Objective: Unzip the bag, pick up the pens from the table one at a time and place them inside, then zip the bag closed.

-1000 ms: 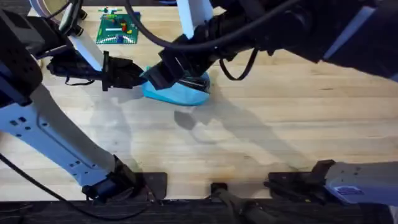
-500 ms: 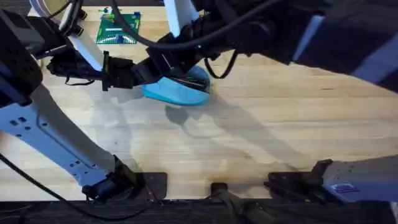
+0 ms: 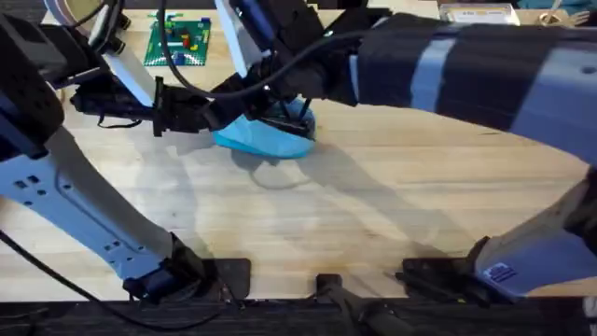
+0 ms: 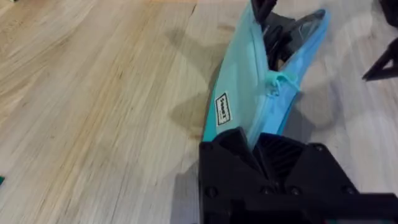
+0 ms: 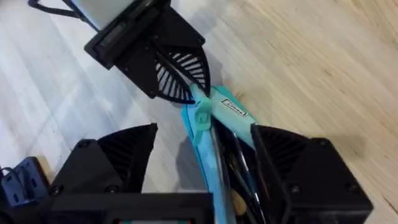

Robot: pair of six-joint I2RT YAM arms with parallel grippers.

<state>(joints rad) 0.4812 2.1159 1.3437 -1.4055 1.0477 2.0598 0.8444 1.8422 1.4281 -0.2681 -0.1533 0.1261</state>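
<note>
Pens (image 5: 239,168) lie inside the bag (image 3: 266,138); left gripper (image 4: 256,146) clamps its end, right gripper (image 5: 205,162) fingers spread astride the zip pull (image 5: 202,116); closing remains.

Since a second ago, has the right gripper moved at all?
Yes. The right gripper has slid left along the bag, toward the green baseplate and the left gripper.

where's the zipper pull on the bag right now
In the left wrist view the zipper pull sits partway along the light blue bag, just beyond the left gripper, which pinches the bag's near end on the table.
</note>
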